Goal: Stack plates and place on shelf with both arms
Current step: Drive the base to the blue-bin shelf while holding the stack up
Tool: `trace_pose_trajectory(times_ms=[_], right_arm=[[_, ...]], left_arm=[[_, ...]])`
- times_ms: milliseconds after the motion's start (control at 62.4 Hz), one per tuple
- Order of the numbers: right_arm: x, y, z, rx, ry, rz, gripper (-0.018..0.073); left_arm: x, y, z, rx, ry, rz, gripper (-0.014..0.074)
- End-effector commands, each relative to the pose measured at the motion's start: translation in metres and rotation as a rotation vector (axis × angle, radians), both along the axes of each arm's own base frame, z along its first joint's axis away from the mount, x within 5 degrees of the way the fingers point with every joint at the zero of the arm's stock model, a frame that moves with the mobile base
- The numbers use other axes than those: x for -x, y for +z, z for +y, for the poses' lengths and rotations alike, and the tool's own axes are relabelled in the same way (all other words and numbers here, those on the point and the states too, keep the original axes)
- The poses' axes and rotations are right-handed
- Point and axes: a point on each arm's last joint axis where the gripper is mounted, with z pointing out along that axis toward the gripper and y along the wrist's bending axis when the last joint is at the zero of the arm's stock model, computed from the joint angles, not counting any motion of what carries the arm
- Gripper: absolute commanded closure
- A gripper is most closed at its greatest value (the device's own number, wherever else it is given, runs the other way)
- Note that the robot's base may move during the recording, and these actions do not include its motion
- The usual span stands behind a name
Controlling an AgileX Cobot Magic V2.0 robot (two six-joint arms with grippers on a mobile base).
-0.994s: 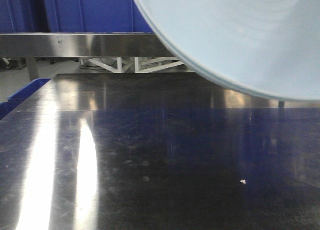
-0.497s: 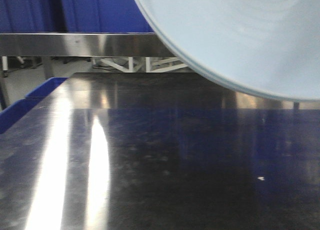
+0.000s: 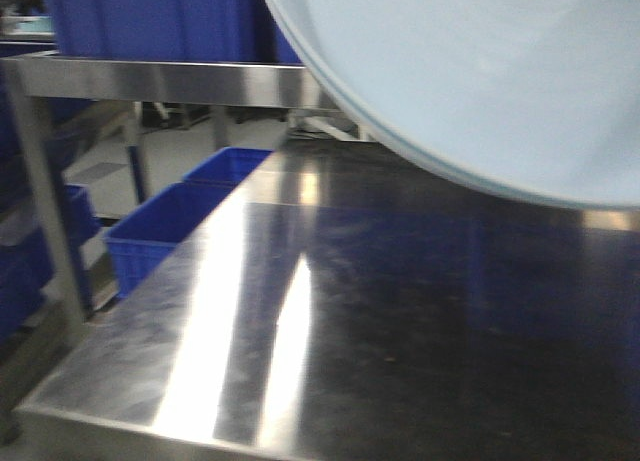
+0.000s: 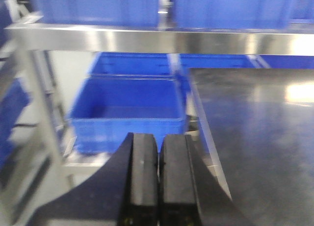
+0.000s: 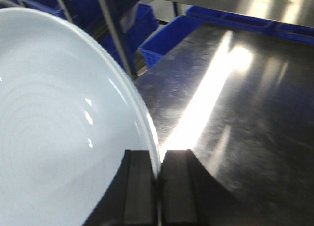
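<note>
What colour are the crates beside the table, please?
Blue crates, clearest in the left wrist view.

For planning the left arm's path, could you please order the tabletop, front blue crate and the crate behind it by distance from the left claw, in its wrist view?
1. Tabletop, just right of the left claw.
2. Front blue crate, ahead, slightly left.
3. Rear blue crate, directly behind it.

bright glare streaks the tabletop [image 3: 290, 331]; the close plates [image 3: 480, 71] look blurred.
</note>
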Motion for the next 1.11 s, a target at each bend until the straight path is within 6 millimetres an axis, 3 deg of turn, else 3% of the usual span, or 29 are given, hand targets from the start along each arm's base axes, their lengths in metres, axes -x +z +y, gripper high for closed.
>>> trace_pose_trajectory(times_ms=[0, 1090], right_arm=[[-0.0012, 0.016, -0.0014, -0.057, -0.031, -0.084, 0.0503], [-0.0009, 0.0154, -0.0012, -0.054, -0.027, -0.078, 0.0503]], left_arm=[[-0.0012, 0.019, 0.001, 0.036, 0.014, -0.119, 0.0512], [-0.0012, 0.019, 0.001, 0.036, 0.014, -0.119, 0.0512]])
